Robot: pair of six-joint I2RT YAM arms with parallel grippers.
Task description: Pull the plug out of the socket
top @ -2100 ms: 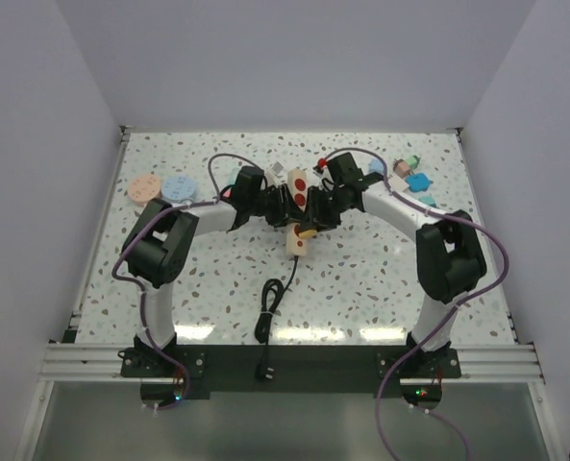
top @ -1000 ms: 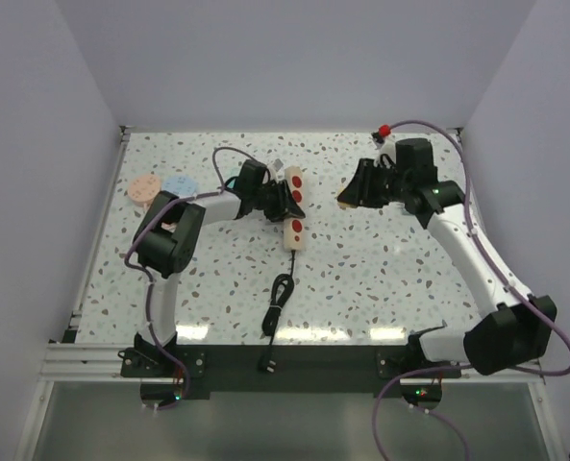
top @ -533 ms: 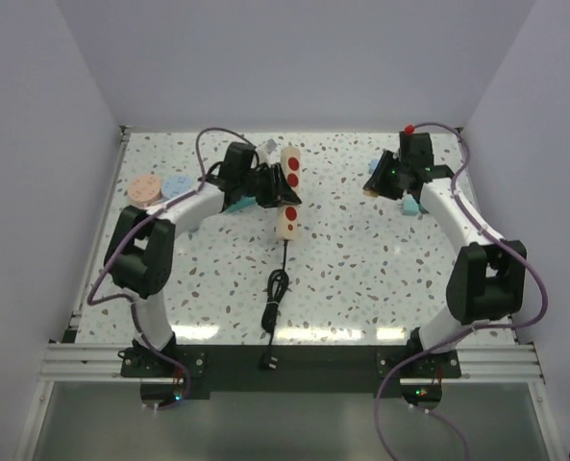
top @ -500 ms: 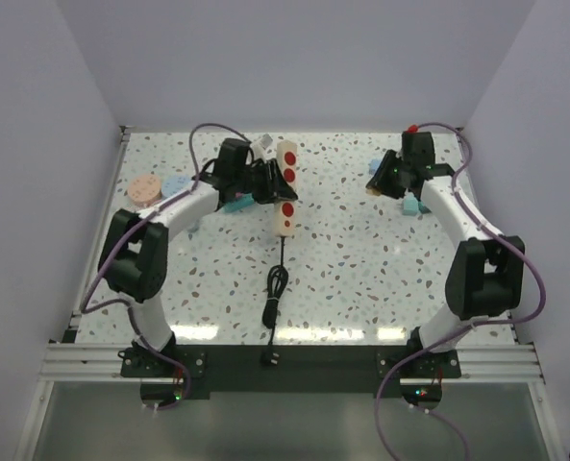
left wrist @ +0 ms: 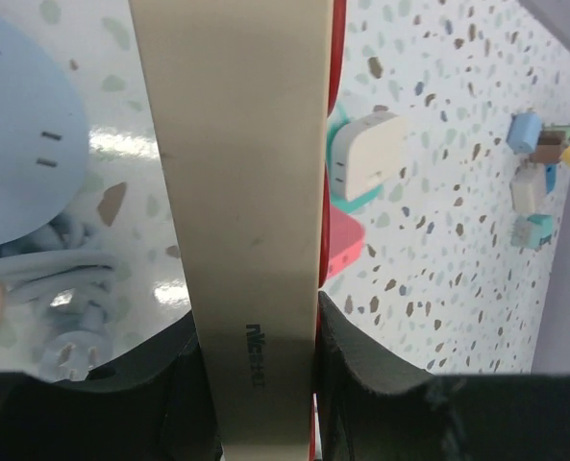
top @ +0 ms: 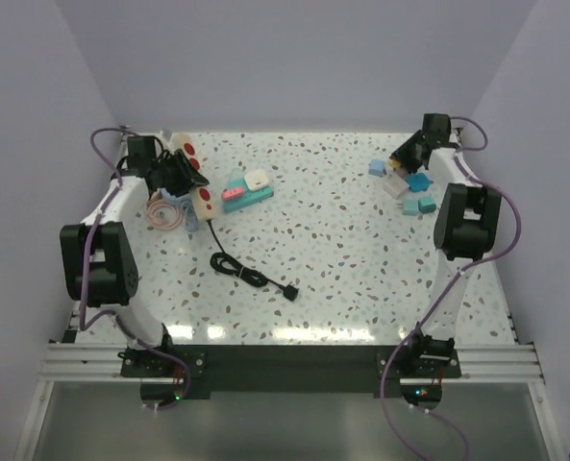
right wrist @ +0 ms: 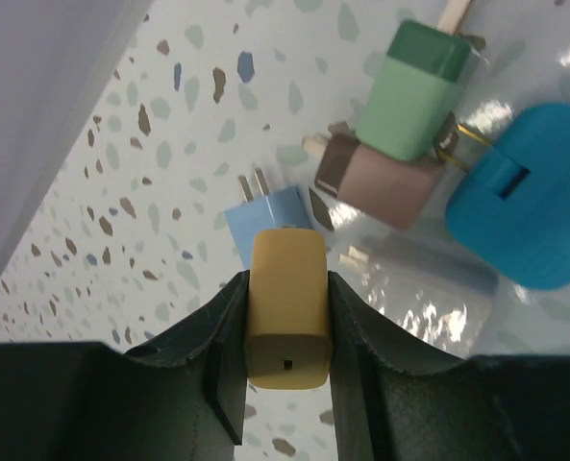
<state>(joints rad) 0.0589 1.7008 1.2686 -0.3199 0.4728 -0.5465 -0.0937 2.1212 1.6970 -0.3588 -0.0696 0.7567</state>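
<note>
My left gripper (left wrist: 260,384) clamps the socket (left wrist: 236,192), my right gripper (right wrist: 285,288) the plug (right wrist: 286,331), well apart: pulled off, probably only release remains.

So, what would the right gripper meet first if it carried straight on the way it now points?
Most likely the light blue plug, lying just ahead of the yellow plug that the right gripper holds. Depth is unclear, so the table might come first.
</note>
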